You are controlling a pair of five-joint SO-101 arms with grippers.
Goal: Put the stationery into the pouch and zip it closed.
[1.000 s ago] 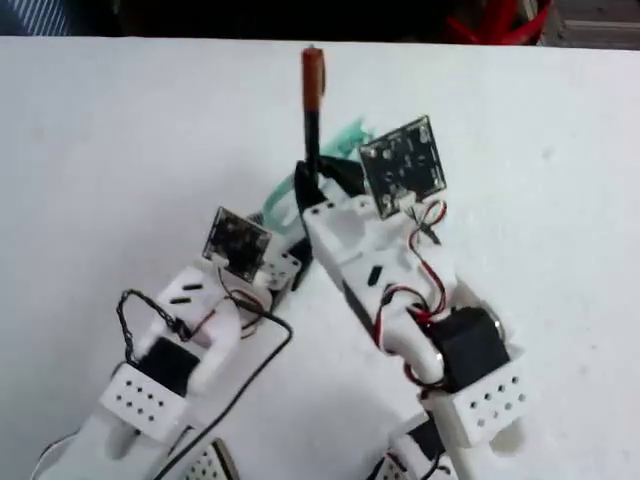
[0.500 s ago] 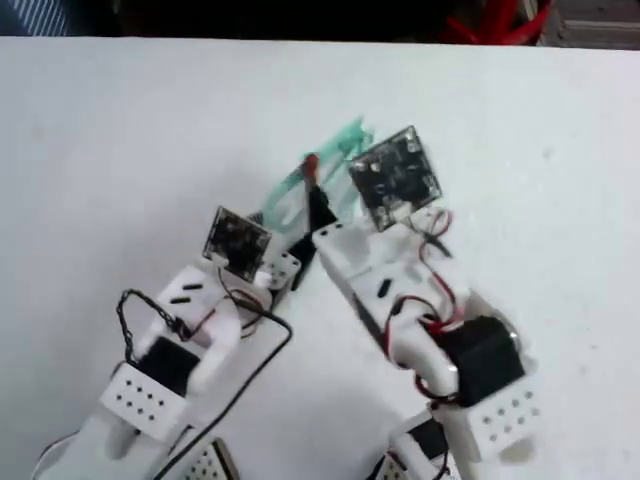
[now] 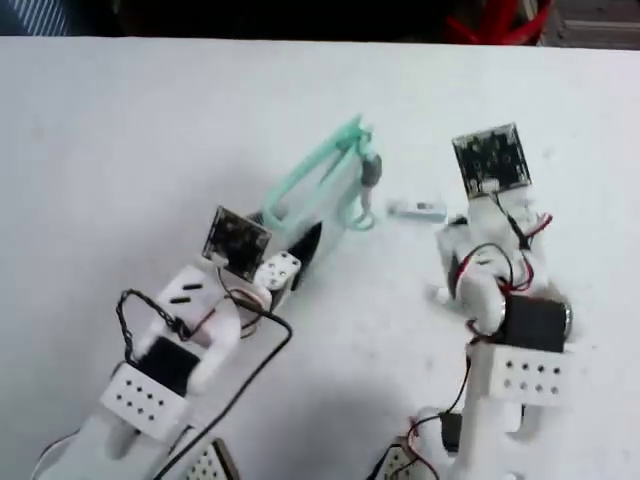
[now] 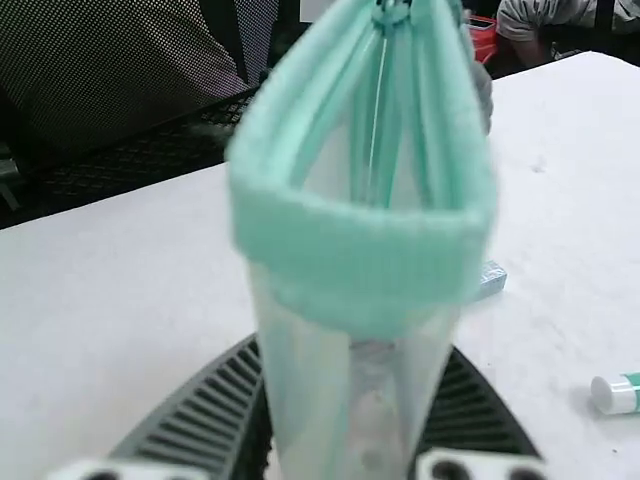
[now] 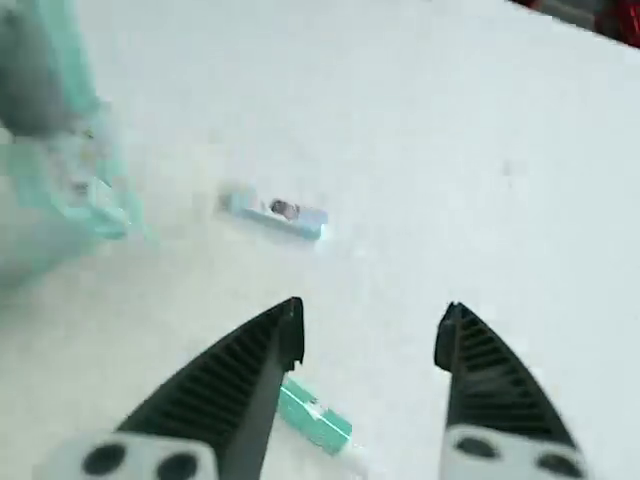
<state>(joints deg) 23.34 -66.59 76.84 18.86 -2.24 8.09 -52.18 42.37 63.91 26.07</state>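
The left gripper (image 4: 355,445) is pinching the near end of the pouch (image 4: 360,230), with its dark ribbed jaws pressing on the clear sides from both flanks. In the high view this gripper (image 3: 300,245) is sitting near the middle of the white worktop (image 3: 120,130). The pouch (image 3: 320,185) is stretching away from it on a slant toward the far edge. The mint-green zip bands are standing apart along most of their length, so the mouth is gaping open, and they are meeting only at the far tip. A grey tab (image 3: 372,172) is hanging at that far end. What is lying inside the pouch is too blurred to tell.

The right gripper (image 5: 370,325) is hanging above the worktop off to the side of the pouch, with its fingers spread wide and nothing between them. A small teal piece (image 5: 315,420) is lying on the worktop just under it, close to one finger. Farther out, a teal-and-white stick (image 5: 275,215) is lying flat between this gripper and the pouch (image 5: 50,180). In the high view the stick (image 3: 418,208) is resting just beside the pouch's far end, apart from it.
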